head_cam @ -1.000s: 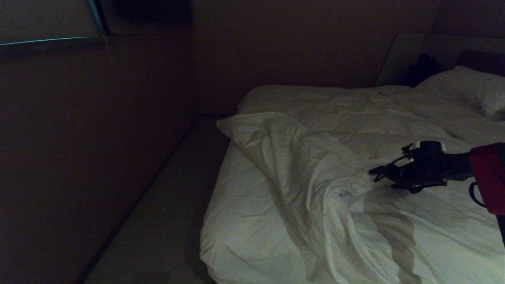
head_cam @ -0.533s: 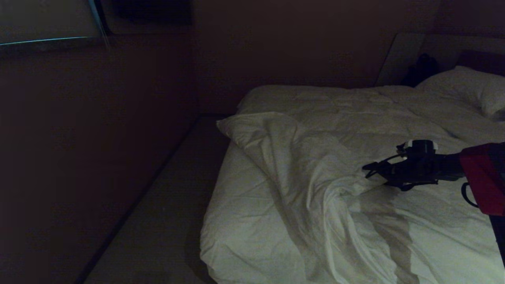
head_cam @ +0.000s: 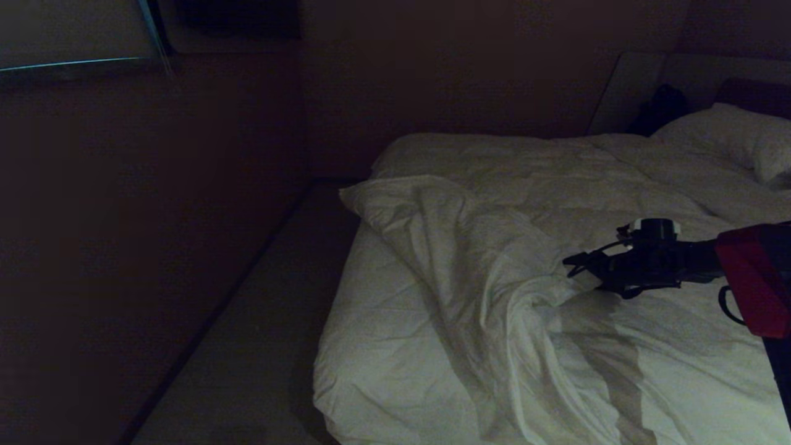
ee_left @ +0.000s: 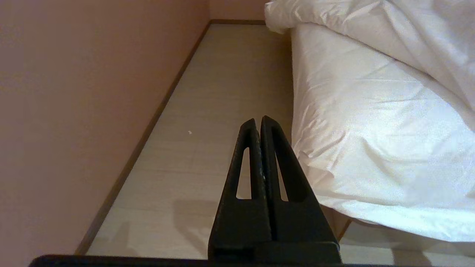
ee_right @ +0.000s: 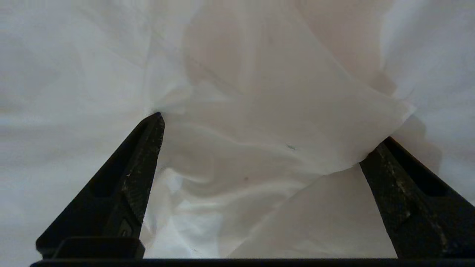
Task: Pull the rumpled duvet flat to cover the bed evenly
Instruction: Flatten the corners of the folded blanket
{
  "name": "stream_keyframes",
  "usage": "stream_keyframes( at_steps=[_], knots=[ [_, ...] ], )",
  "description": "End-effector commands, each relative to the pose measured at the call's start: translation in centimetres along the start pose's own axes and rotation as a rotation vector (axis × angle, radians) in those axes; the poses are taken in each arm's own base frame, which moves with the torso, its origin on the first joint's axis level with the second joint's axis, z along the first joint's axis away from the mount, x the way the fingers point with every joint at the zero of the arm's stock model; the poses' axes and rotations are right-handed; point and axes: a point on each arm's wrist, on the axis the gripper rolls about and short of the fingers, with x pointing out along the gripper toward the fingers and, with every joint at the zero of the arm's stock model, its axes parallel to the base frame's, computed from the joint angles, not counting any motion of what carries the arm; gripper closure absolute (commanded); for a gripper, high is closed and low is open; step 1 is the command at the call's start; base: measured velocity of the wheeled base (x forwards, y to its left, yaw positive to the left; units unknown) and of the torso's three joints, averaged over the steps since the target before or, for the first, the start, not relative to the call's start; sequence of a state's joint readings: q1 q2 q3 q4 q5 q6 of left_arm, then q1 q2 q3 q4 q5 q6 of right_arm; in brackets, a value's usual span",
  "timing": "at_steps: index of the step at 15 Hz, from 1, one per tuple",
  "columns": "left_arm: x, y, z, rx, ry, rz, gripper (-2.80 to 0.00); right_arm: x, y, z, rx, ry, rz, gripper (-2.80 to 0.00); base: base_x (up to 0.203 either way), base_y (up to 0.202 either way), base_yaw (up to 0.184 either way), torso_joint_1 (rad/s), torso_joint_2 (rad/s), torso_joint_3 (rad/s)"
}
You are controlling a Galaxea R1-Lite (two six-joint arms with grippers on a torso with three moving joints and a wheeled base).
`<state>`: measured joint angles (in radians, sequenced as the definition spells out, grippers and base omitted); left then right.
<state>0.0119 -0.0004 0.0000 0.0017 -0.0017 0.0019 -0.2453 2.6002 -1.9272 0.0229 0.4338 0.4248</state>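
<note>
Dim walls [head_cam: 247, 154] framed the bed [head_cam: 371, 371], where the duvet [head_cam: 494, 259] lay bunched. Right gripper [ee_right: 261, 133] stood spread wide against a fold; left gripper [ee_left: 258, 124], fingers together, hung over the floor [ee_left: 222, 92].

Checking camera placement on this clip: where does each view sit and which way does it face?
Head view: high up, looking down over the bed and rumpled duvet; right arm with right end effector enters from the right.
Left wrist view: low beside the bed, facing along the floor; shut left end effector shows.
Right wrist view: close above the duvet, open fingers against a fold.
All three views show the duvet.
</note>
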Motion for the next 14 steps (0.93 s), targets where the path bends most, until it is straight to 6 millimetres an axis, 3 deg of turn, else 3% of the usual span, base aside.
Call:
stream_keyframes(
  at_steps=[1, 14],
  knots=[
    [0.0, 0.0, 0.0, 0.0, 0.0, 0.001, 0.0, -0.09, 0.42, 0.63, 0.054, -0.051, 0.03, -2.8, 0.0, 0.0, 0.0, 0.0, 0.0, 0.0],
    [0.0, 0.0, 0.0, 0.0, 0.0, 0.001, 0.0, 0.19, 1.31, 0.52, 0.123, -0.056, 0.055, -2.8, 0.0, 0.0, 0.0, 0.0, 0.0, 0.0]
  ],
)
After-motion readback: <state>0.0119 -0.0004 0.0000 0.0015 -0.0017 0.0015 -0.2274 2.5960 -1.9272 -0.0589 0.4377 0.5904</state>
